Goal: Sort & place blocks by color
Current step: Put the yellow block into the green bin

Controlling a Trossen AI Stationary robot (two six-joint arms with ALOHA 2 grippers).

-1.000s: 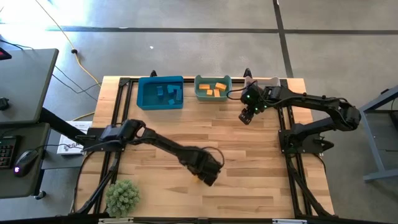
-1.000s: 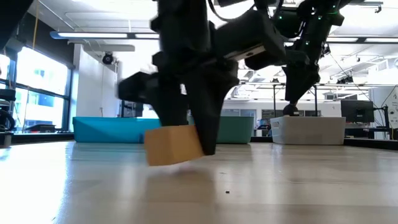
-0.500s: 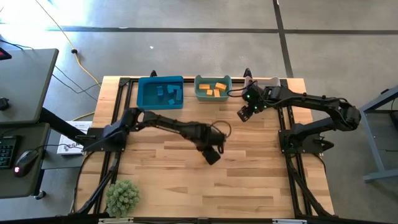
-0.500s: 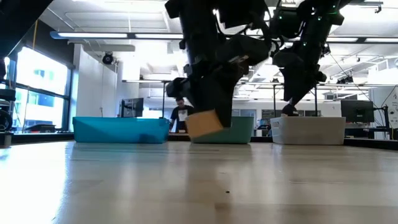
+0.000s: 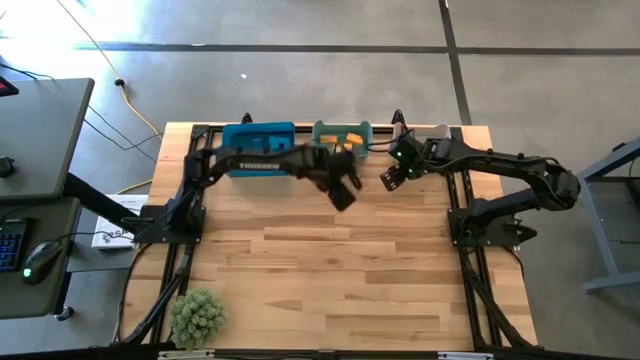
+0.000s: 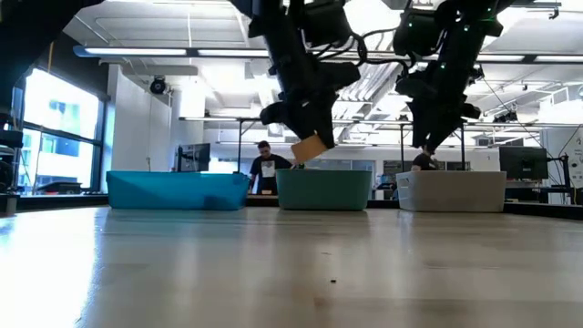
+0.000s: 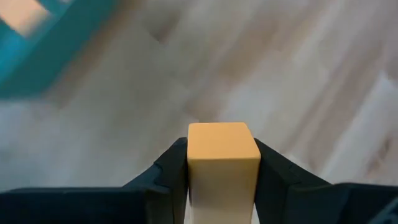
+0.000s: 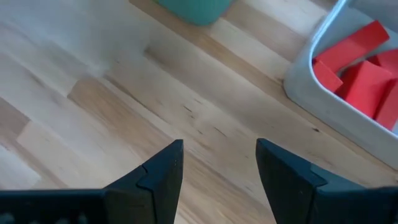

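The left gripper [image 6: 308, 137] is pinching an orange block [image 7: 222, 155] between its two fingers, gripping it on opposite flat sides so the block sits square and cannot twist on the way to its bin. It is hanging in the air well above the table [image 5: 330, 260], just in front of the teal bin [image 6: 323, 189], which is holding orange pieces; that is the sensible target, since the sorting goes by colour. Lifting the block high makes sense here, because it has to clear the bin's wall before being let go. The blue bin [image 6: 178, 189] beside it is holding blue pieces, and the white bin [image 8: 336, 93] is holding red blocks [image 8: 364, 65], so each colour is getting its own container. From above, the left arm is partly covering the teal and blue bins, so how many pieces are lying inside is hard to say. The right gripper [image 8: 217, 168] is waiting with its fingers spread and nothing between them, hovering over bare wood just beside the white bin, probably kept there to stay out of the left arm's way. No loose blocks are showing on the bare table, so the sorting looks close to done.
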